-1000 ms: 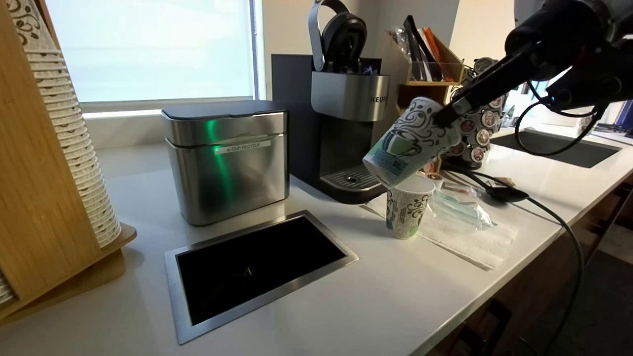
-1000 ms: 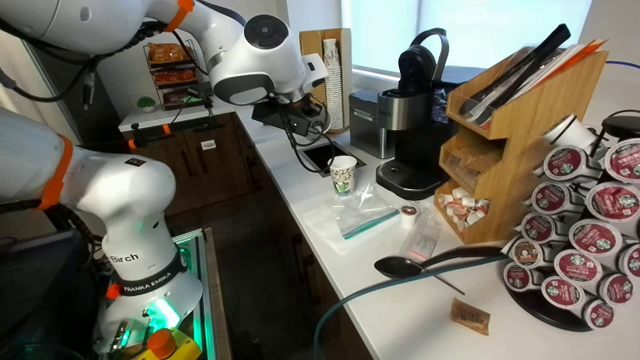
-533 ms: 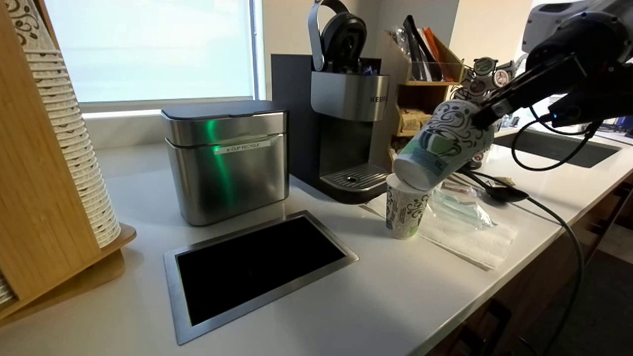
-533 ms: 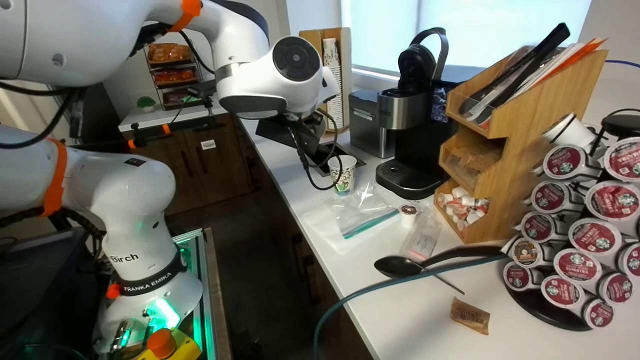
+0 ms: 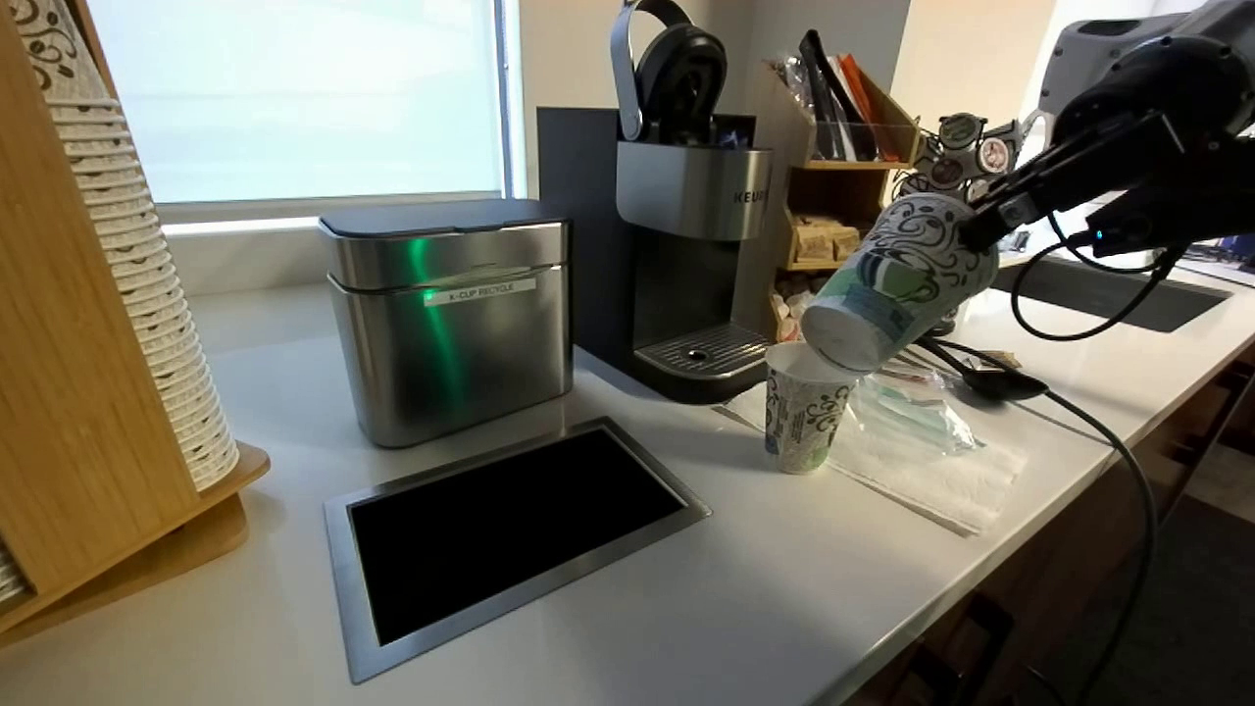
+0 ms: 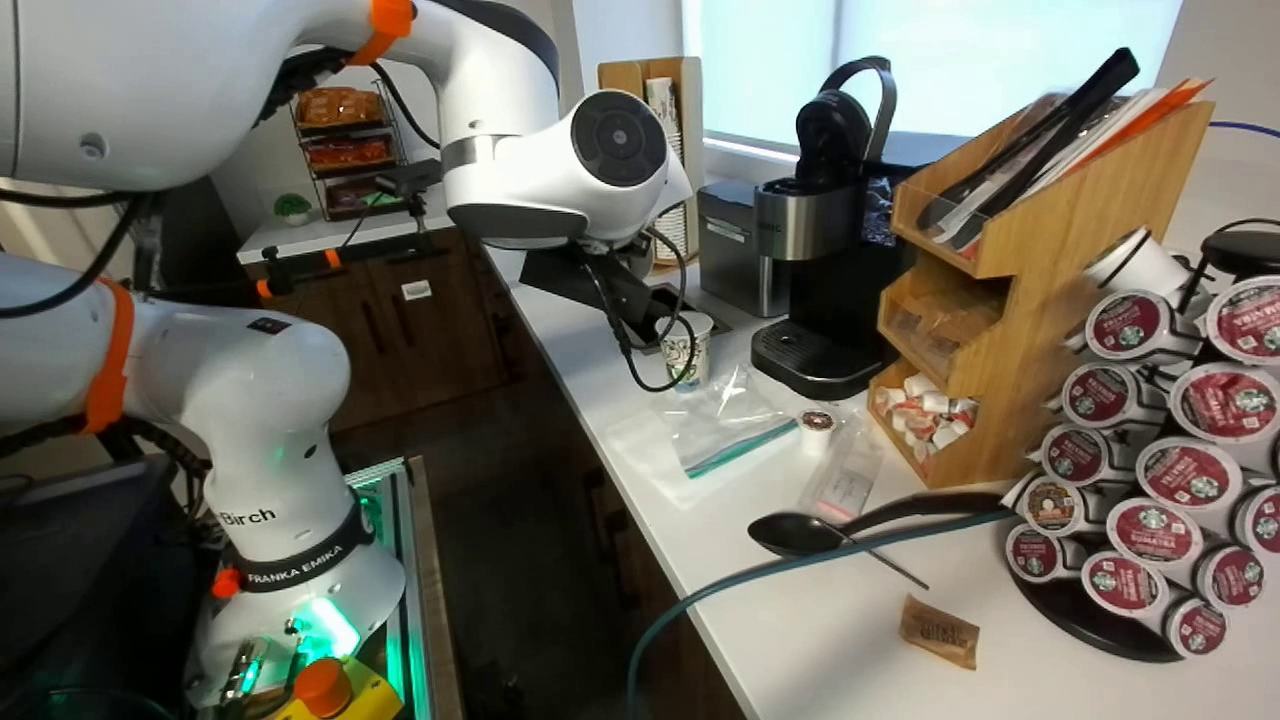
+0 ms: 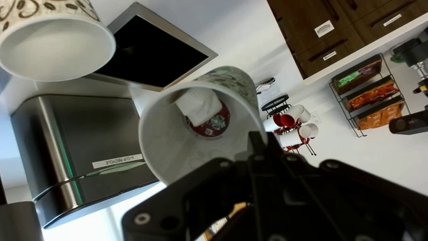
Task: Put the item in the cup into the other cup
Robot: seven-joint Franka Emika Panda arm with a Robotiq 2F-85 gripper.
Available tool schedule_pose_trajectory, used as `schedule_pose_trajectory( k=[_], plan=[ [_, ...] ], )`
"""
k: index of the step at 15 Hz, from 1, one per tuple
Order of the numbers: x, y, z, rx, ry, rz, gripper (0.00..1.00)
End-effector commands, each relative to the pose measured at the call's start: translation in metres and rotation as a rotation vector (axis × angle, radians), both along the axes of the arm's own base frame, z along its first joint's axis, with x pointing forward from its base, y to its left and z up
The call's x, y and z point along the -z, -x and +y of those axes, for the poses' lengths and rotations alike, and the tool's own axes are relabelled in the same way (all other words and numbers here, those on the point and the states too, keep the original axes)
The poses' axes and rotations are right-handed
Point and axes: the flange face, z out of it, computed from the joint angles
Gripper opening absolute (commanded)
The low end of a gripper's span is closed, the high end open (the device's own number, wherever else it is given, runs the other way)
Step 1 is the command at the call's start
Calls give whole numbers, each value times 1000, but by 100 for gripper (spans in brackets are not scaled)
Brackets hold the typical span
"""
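A red-lidded pod [image 7: 218, 123] and a white piece [image 7: 199, 106] lie inside the tilted cup [image 7: 174, 144], visible only in the wrist view. The gripper [image 5: 980, 233] pinches its wall. In an exterior view, the cup's base hides part of the upright other cup [image 5: 807, 422] on the counter [image 5: 637, 618]; contact is unclear.

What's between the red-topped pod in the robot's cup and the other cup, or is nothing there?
The held cup itself: its mouth slants upward, so its wall and bottom are between the pod and the other cup. A white thing hides part of the pod. Nothing else visible blocks it.
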Motion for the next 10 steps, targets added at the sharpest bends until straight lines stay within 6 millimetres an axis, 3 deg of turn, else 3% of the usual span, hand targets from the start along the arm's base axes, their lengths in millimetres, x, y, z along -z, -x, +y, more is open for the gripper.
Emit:
schedule_pose_trajectory(
  k=[1, 5, 10],
  plan=[
    [-7, -12, 1, -64, -58, -20, 1],
    [-19, -34, -8, -84, -148, -42, 1],
    [-21, -57, -9, -88, -262, 22, 1]
  ],
)
